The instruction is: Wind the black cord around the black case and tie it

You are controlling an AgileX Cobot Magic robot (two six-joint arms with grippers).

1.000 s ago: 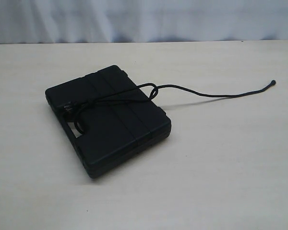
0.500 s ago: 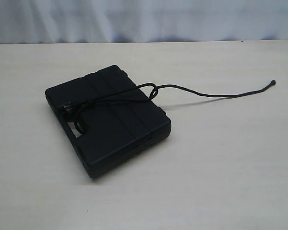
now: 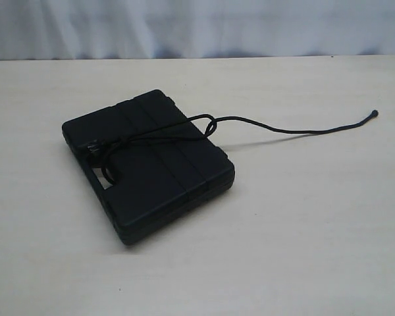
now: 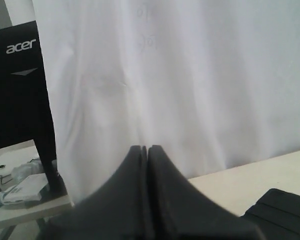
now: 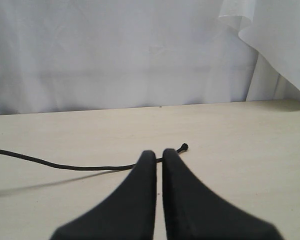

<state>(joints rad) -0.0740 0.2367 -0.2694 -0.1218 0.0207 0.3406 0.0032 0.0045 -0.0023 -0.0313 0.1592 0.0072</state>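
- Cord (image 3: 159, 137): thin, black, braided. It crosses the lid of the case (image 3: 151, 181) slantwise and is caught in a knot (image 3: 209, 125) near the case's far right edge.
- Cord, near end: it drops into the handle slot (image 3: 108, 174) on the case's left side. I cannot tell how it is fixed there.
- Cord, free tail (image 3: 289, 130): it leaves the knot and runs away from the case toward the right of the exterior view, ending in a small knobbed tip (image 3: 374, 113). Its shadow falls apart from it, so I judge the first stretch is lifted clear of the worktop (image 3: 303, 224).
- Case: flat on the worktop, left of centre, turned at an angle to the worktop's edge.
- Left gripper (image 4: 144, 148): closed with the fingers touching, holding nothing. One corner of the case shows low in its wrist view, and no cord is in view there.
- Right gripper (image 5: 159, 154): fingers slightly apart, holding nothing. The tail lies crosswise just beyond them on the worktop, with the knobbed tip nearest.
- Relation that governs the next move: the tail's long axis points to my right side, so the right arm is the nearer one. That gripper would have to open wider before taking the tail near the tip.
- Status: wrap and knot appear to be in place; whether the knot is tight I cannot tell.
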